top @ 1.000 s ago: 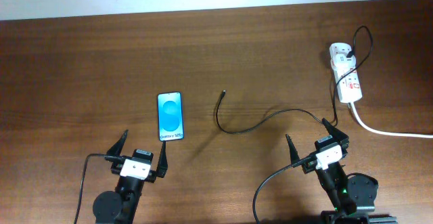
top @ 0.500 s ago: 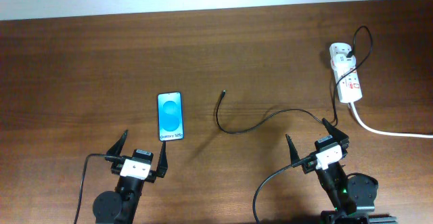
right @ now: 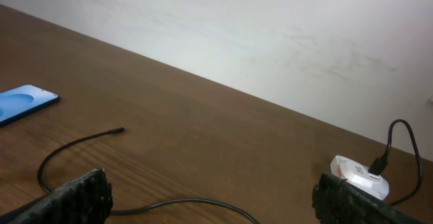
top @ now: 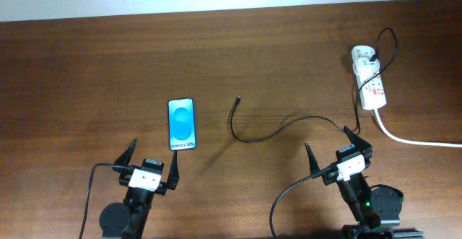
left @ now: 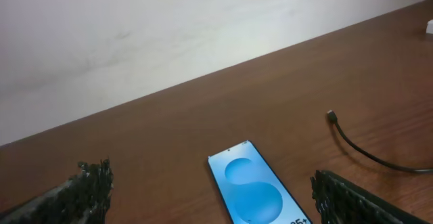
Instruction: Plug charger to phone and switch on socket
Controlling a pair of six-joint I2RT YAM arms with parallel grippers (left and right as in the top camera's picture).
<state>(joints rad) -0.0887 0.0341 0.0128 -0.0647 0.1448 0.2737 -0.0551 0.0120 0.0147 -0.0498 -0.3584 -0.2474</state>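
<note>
From my station I take the phone (top: 181,124) as my marker: it lies flat on the brown table (top: 86,73), screen up and lit blue. The left gripper (top: 154,150) hangs just on the near side of it, fingers (left: 81,193) spread wide with nothing between them, and in its wrist view the phone sits in the gap ahead. The charger (top: 285,125) is a thin black cable. Its small plug tip (top: 237,100) rests on the wood a little to the right of the phone, apart from it and not plugged in. From there the cable curls away rightward to the socket (top: 369,80), far right of the phone, where its other end is plugged in. The right gripper (top: 328,139) is well right of the phone, near the cable, parted and empty. A thick white cord (top: 411,139) leaves the socket.
</note>
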